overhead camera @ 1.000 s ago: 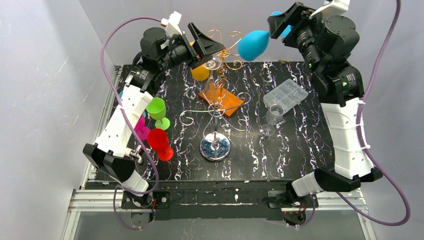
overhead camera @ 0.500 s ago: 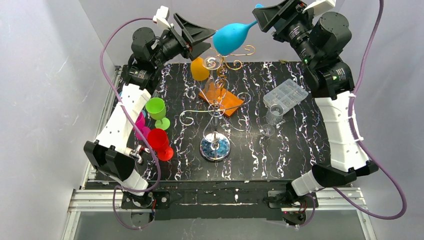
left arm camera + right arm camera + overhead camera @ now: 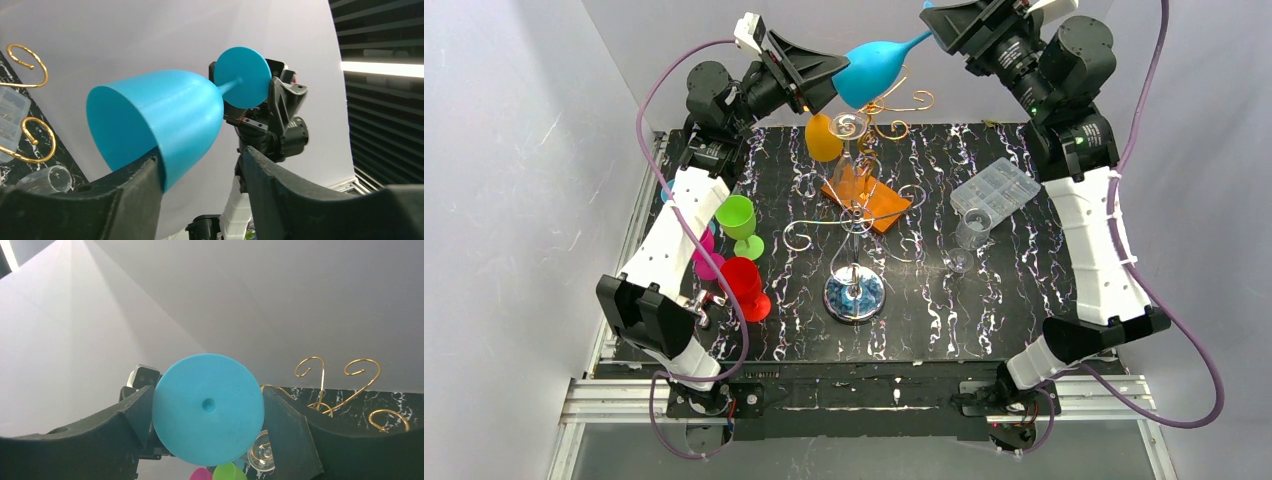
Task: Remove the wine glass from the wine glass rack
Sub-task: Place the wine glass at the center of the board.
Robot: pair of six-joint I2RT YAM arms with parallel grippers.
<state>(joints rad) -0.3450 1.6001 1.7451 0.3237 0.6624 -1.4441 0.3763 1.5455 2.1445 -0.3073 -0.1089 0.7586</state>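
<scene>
A blue wine glass [image 3: 869,68] hangs in the air above the back of the table, lying nearly level. My right gripper [image 3: 934,22] is shut on its round foot [image 3: 207,407]. My left gripper [image 3: 836,82] stands open astride the bowl's rim. One finger [image 3: 140,180] touches the bowl and the other finger [image 3: 270,175] is still apart from it. The gold wine glass rack [image 3: 856,215] stands mid-table on an orange square base [image 3: 854,295]. An orange glass [image 3: 823,138] and a clear glass [image 3: 849,125] hang on its upper arms.
Green [image 3: 739,220], red [image 3: 744,285] and pink [image 3: 707,262] glasses stand at the table's left. An orange square block [image 3: 869,195] lies under the rack. A clear plastic box [image 3: 994,190] and a clear cup [image 3: 969,230] sit at the right.
My right arm has carried the blue glass left and up, tipping it nearly level. My left gripper has risen to meet the bowl, and its jaws have narrowed astride its rim.
</scene>
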